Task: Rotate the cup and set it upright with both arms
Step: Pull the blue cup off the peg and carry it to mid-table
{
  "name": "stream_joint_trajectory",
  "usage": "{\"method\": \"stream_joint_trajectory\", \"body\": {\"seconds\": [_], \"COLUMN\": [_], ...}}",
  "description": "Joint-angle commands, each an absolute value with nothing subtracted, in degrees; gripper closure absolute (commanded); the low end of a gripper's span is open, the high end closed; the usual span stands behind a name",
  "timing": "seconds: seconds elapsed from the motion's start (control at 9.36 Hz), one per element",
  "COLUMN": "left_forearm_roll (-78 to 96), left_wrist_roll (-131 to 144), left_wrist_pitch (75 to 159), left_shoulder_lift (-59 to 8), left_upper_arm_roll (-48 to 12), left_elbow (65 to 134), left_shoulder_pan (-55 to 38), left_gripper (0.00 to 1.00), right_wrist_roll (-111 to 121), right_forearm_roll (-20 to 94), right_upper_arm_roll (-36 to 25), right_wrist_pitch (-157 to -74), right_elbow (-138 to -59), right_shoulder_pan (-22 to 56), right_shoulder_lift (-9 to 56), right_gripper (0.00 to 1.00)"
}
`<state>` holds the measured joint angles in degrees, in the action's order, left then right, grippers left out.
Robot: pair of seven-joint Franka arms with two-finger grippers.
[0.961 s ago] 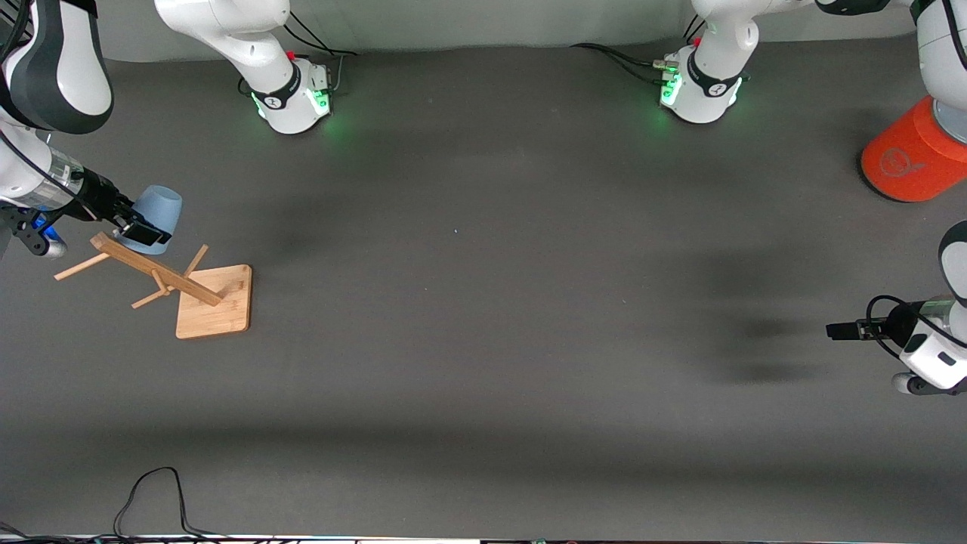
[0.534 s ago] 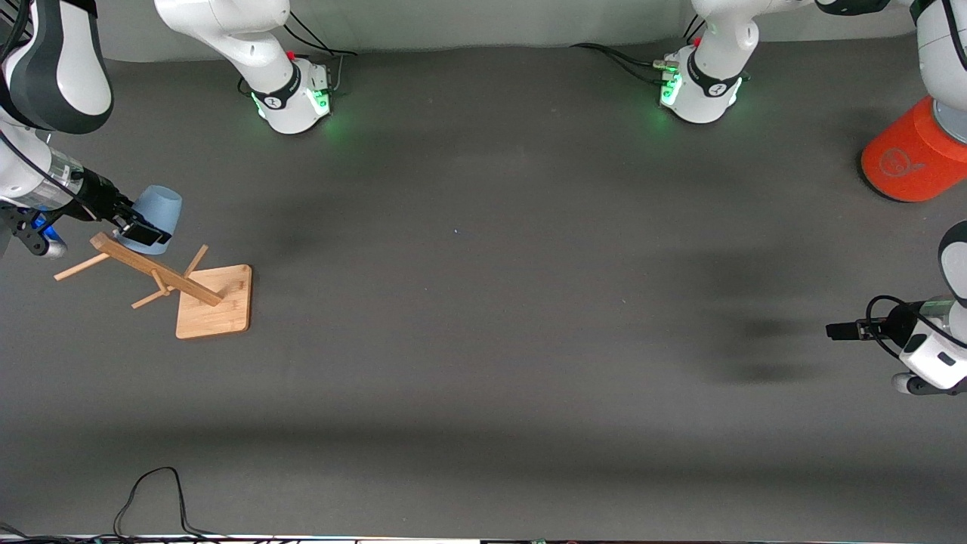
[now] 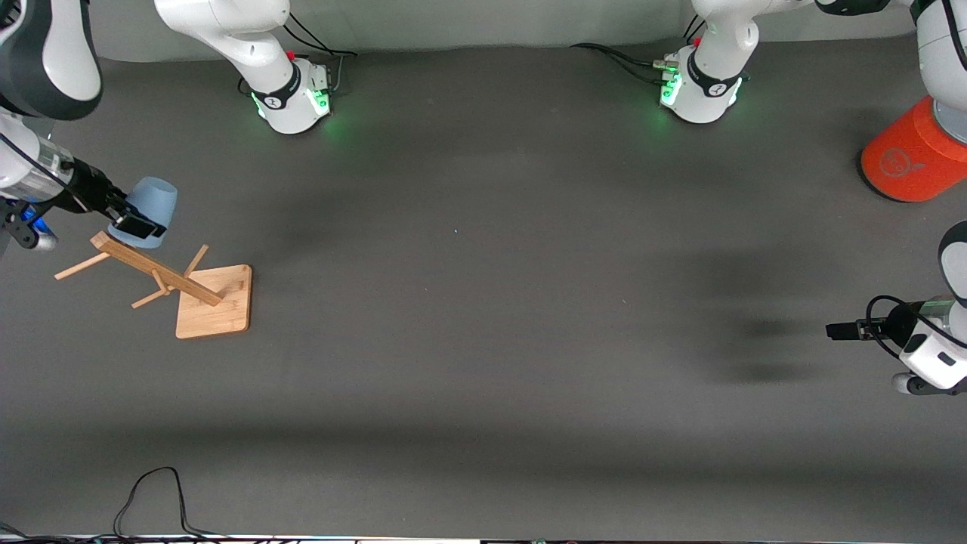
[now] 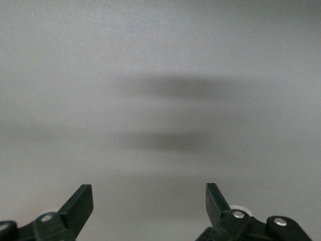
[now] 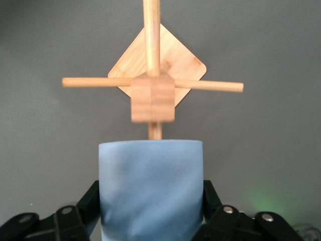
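The pale blue cup hangs in the air at the right arm's end of the table, just over the top of an upright wooden peg rack. My right gripper is shut on the cup's wider end, and the narrower end points away from the gripper. In the right wrist view the cup fills the space between the fingers, with the rack just past it. My left gripper waits open over bare table at the left arm's end. Nothing lies between its fingertips.
The rack's square bamboo base lies on the grey table, nearer the front camera than the cup. An orange cylinder stands at the left arm's end. A black cable loops near the table's front edge.
My right gripper has carried the cup a little up and away from the rack's post, toward the right arm's end. The left arm has not moved.
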<state>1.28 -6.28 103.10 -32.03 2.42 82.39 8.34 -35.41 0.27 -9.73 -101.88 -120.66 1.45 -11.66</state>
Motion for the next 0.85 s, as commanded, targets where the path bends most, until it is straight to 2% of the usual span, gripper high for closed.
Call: {"method": "stream_joint_trajectory", "body": {"seconds": [0.0, 0.43, 0.53, 0.75], "left_forearm_roll": [1.8, 1.8, 1.7, 1.7], "left_wrist_roll": [-7.3, -7.3, -7.3, -7.3], "left_wrist_pitch": [103.2, 103.4, 103.5, 103.8], "left_shoulder_lift": [-32.7, -33.0, -33.0, -33.0], "left_upper_arm_roll": [2.3, 2.3, 2.3, 2.4], "left_elbow": [81.1, 81.1, 81.0, 81.1], "left_shoulder_pan": [8.6, 8.6, 8.7, 8.7], "left_gripper": [0.00, 0.00, 0.00, 0.00], "right_wrist_roll": [-42.9, -64.1, -72.8, -91.8], "right_forearm_roll": [0.3, 4.9, 5.0, 5.9], "right_upper_arm_roll": [-9.3, -9.1, -9.1, -9.1], "right_wrist_pitch": [-96.2, -91.6, -92.3, -95.1], "right_elbow": [-119.9, -119.2, -117.6, -110.8], "right_shoulder_pan": [5.8, 18.9, 24.8, 36.9], "right_shoulder_lift": [-16.9, -20.5, -19.3, -11.1], "right_gripper": [0.59, 0.59, 0.59, 0.59]}}
